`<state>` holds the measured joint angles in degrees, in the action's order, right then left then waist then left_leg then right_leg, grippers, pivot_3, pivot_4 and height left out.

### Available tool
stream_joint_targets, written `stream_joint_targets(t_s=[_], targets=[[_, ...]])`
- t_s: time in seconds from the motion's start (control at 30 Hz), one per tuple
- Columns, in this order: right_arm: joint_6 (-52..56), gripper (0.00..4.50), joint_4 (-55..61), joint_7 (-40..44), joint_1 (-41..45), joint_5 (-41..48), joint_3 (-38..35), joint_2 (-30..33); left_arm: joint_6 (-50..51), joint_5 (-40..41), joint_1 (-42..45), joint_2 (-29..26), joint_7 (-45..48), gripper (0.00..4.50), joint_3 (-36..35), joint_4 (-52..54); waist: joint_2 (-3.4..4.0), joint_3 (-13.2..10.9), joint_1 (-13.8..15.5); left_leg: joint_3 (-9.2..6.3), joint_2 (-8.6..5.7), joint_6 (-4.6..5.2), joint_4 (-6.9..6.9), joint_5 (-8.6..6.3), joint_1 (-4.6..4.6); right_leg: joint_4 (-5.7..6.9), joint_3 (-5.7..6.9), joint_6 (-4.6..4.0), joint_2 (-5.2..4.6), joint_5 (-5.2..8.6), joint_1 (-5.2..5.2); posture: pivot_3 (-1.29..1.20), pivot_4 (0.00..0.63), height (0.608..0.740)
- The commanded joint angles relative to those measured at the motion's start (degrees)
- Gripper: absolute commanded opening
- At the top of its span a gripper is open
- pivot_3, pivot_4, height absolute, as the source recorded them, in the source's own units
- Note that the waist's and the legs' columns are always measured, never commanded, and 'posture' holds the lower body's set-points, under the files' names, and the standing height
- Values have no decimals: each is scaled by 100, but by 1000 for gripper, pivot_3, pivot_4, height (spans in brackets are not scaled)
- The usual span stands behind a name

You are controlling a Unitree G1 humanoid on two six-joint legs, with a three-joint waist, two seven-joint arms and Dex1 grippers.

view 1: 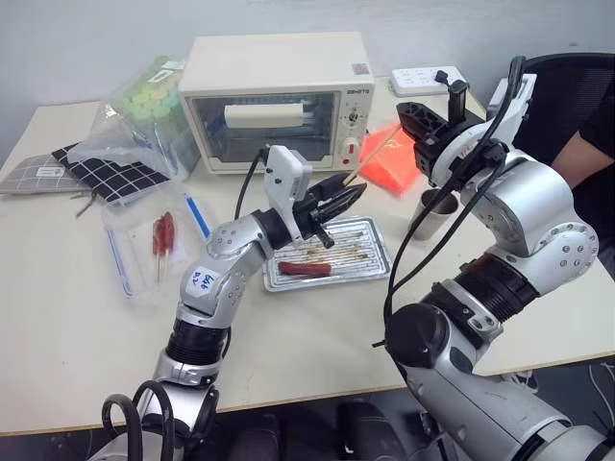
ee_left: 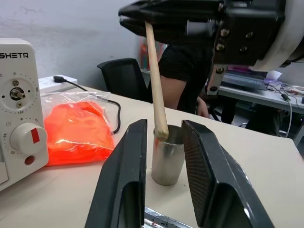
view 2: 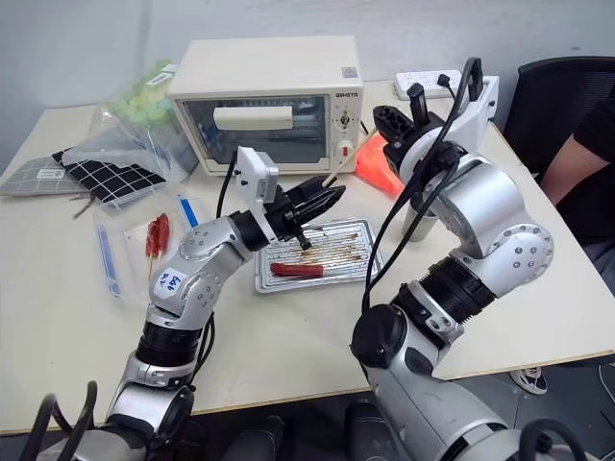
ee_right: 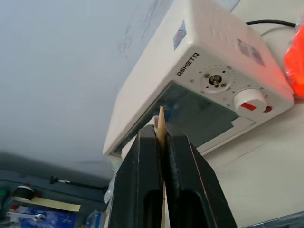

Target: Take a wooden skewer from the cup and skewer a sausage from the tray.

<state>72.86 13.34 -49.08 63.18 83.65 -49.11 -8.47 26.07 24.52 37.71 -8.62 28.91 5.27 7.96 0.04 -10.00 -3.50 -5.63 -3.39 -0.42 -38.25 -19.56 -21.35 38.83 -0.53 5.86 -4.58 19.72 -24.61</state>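
The right end effector (ee_right: 161, 137) is raised beside the white toaster oven (view 1: 279, 96), near its knob side. Its two black fingers are pressed together on the wooden skewer (ee_left: 156, 80), which slants down from them. The skewer's lower end is at the left end effector's fingertips.

The left arm reaches forward over the tray (view 1: 375, 259), just in front of the toaster oven. The left end effector (view 1: 348, 197) points up a little toward the cup. Its fingers (ee_left: 124, 180) stand apart with the skewer's lower end between their tips, one on each side of the cup as its own camera sees it.

The sausage (view 1: 305, 269) lies in the tray.

The counter (view 1: 77, 327) is pale. Beside the toaster oven's knob side lies an orange bag (ee_left: 76, 128). Behind the counter, a person sits by a black chair (ee_left: 124, 76).
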Motion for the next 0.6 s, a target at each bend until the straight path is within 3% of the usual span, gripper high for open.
stream_joint_targets(t_s=[0.03, 0.27, 0.6], targets=[[-726, 0, 90, -370, -359, 821, 726, -58, -251, -94, 234, 148, -78, 1259, -34, -42, 0, 0, 10, 0, 0, 0, -1, 0, 0, 0, 0, 0, 0, 0, 1, 0, 150, 740], [-1851, 0, 185, -593, -908, 1616, 1833, 645, -242, -35, 272, 140, -138, 1259, -197, 69, 0, 0, 3, 1, 2, 0, 0, 0, -2, -10, 2, 0, 3, 0, 2, 0, 150, 740], [-2849, 0, 196, -371, -1393, 2048, 2602, 1466, 191, 151, -375, -205, -262, 1259, -369, 945, 0, 0, 24, 1, 5, 1, 2, 0, -6, -33, 2, 0, 3, 0, 6, 0, 150, 740]])
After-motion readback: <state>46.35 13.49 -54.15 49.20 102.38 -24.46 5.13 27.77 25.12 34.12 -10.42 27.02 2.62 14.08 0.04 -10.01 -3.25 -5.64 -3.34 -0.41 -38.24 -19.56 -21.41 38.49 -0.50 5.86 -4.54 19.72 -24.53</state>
